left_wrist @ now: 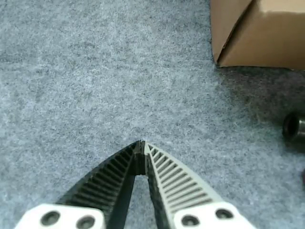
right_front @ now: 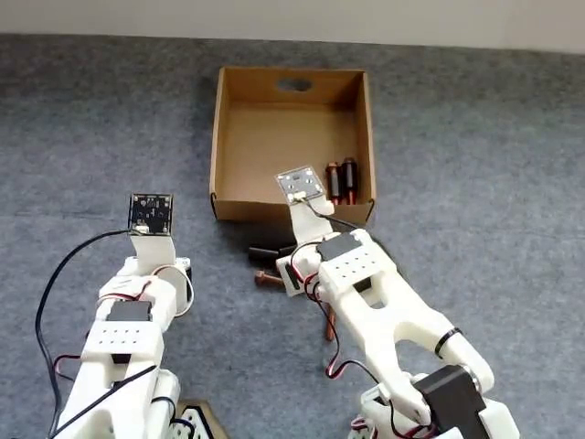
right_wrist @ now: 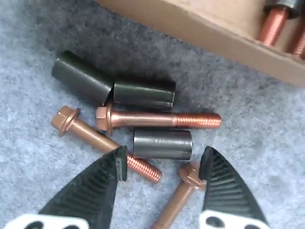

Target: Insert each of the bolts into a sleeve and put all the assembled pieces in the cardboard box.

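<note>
Three dark sleeves and three copper bolts lie loose on the grey carpet just in front of the cardboard box point(right_front: 292, 137). My right gripper point(right_wrist: 164, 155) hangs open right above them, with one sleeve point(right_wrist: 163, 143) between its fingertips. A long bolt point(right_wrist: 159, 118) lies beside that sleeve, and two more sleeves point(right_wrist: 144, 92) point(right_wrist: 82, 76) lie beyond it. A second bolt point(right_wrist: 102, 139) passes under one finger and a third bolt point(right_wrist: 176, 198) lies by the other. Two assembled pieces point(right_front: 342, 179) rest in the box's near right corner. My left gripper point(left_wrist: 142, 143) is shut and empty over bare carpet.
The box's near left corner point(left_wrist: 257, 33) stands ahead of my left gripper, with a sleeve's end point(left_wrist: 293, 125) at the side. The box's front wall point(right_wrist: 214, 28) is close behind the loose parts. Open carpet lies to the left of the left arm point(right_front: 137, 302).
</note>
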Robot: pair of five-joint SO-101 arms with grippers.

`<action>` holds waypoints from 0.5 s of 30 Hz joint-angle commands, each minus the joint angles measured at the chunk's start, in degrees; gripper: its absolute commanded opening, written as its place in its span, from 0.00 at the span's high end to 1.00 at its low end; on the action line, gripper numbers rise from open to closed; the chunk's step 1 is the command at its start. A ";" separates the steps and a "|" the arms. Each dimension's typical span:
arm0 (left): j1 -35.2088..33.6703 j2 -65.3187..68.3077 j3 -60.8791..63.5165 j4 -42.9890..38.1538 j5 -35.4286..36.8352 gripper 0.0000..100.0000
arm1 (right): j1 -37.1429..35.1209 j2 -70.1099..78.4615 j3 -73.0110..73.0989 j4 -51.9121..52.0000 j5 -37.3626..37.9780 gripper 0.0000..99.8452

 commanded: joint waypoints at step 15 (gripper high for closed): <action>0.75 -0.31 -0.22 -0.88 -0.26 0.98 | -1.36 0.04 1.36 -2.59 -0.62 0.76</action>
